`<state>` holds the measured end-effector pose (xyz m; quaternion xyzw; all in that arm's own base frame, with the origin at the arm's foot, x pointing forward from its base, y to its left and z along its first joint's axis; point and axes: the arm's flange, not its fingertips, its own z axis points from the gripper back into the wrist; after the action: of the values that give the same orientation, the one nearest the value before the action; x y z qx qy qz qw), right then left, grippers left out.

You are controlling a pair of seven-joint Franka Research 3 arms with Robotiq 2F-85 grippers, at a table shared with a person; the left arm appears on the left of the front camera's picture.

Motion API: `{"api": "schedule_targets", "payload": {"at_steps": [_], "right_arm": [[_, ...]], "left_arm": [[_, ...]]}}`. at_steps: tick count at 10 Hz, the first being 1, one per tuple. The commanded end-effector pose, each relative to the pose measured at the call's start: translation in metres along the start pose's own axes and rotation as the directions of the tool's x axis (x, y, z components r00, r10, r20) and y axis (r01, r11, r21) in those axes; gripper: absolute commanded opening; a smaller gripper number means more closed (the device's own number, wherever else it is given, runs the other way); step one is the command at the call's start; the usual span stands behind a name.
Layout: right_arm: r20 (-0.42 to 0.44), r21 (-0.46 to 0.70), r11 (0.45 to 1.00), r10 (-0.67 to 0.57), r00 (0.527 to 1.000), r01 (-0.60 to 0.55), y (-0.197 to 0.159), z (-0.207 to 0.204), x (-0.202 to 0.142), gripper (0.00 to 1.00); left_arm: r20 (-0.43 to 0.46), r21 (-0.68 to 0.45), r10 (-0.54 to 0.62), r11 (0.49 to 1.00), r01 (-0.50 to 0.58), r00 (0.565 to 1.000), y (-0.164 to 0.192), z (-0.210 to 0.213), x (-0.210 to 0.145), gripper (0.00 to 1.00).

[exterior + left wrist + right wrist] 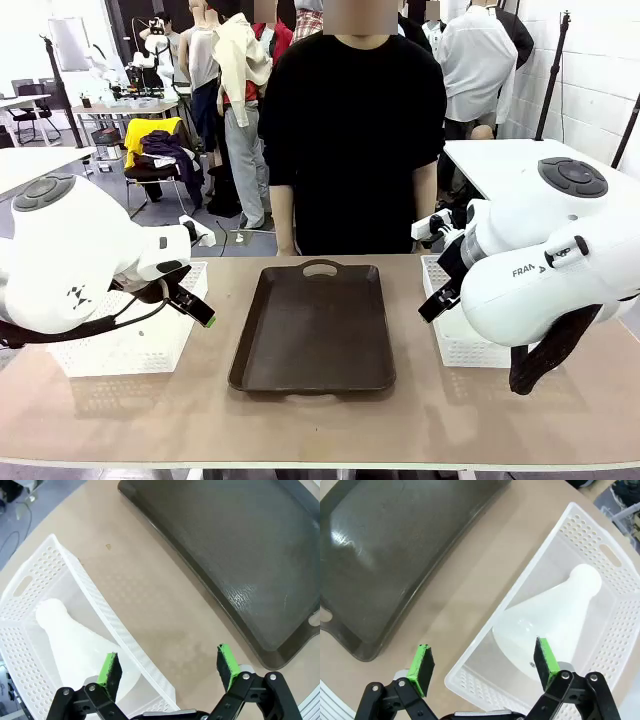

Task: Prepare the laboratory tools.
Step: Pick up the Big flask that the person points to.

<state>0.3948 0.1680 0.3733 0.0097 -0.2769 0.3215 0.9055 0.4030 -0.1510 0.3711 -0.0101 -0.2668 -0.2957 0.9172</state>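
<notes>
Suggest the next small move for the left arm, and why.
Probably shift the open left gripper sideways over the white mesh basket and lower it toward the translucent milky-white conical flask lying inside. Its jaws straddle the basket's tray-side wall, one pad over the table, and the dark brown handled tray holds nothing.

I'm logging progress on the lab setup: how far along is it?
Done: nothing yet. The left flask lies on its side in the left basket, the right flask in the right basket. In hand: nothing; the left gripper and right gripper hover open above them. Left: lifting both out, probably onto the brown tray.
</notes>
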Motion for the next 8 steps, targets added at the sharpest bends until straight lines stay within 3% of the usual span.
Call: {"api": "schedule_targets", "payload": {"at_steps": [1,8], "right_arm": [[0.0,0.0,1.0,0.0,1.0,0.0,0.0,0.0,0.0,1.0],[0.0,0.0,1.0,0.0,1.0,0.0,0.0,0.0,0.0,1.0]], "left_arm": [[0.0,0.0,0.0,1.0,0.0,1.0,0.0,0.0001,0.0,1.0],[0.0,0.0,0.0,1.0,0.0,1.0,0.0,0.0001,0.0,1.0]]}}
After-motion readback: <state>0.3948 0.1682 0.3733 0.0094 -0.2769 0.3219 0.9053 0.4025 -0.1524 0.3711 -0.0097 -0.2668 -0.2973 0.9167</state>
